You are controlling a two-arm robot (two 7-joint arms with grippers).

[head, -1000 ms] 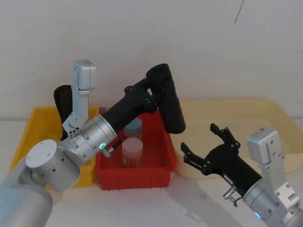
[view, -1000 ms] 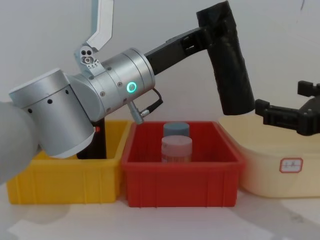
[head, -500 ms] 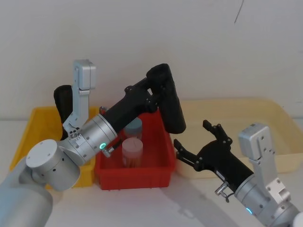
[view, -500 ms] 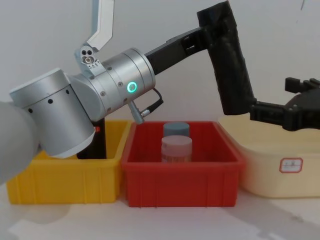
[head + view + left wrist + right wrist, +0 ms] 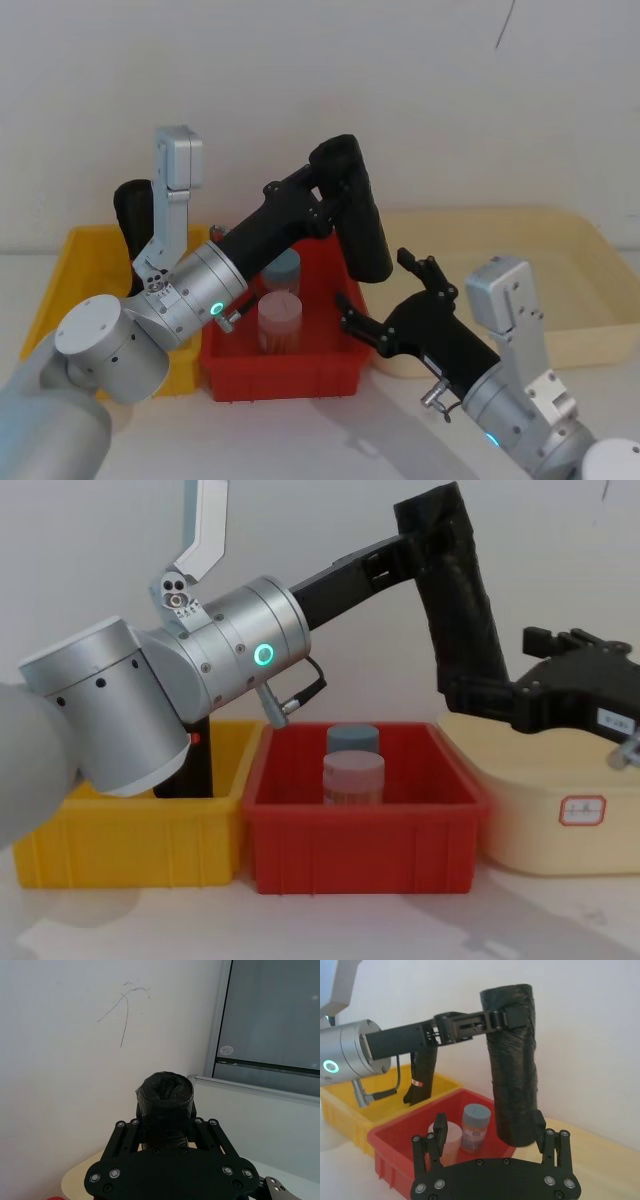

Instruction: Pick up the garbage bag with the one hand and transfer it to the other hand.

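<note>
Labels number two: a white label (image 5: pixel 610 718) on the right gripper (image 5: pixel 503 670) and a red-edged label (image 5: pixel 582 810) on the cream tub (image 5: pixel 520 780) below it, neither legible to us. We see the left gripper (image 5: pixel 322 203) clamped on the bag (image 5: pixel 362 230) near its upper end. The bag's long axis runs nearly upright, top tipped slightly left. Its lower end sits between the right gripper's widely spread fingers; we cannot tell whether they touch it. A red bin (image 5: pixel 285 375) lies beneath the left gripper.
</note>
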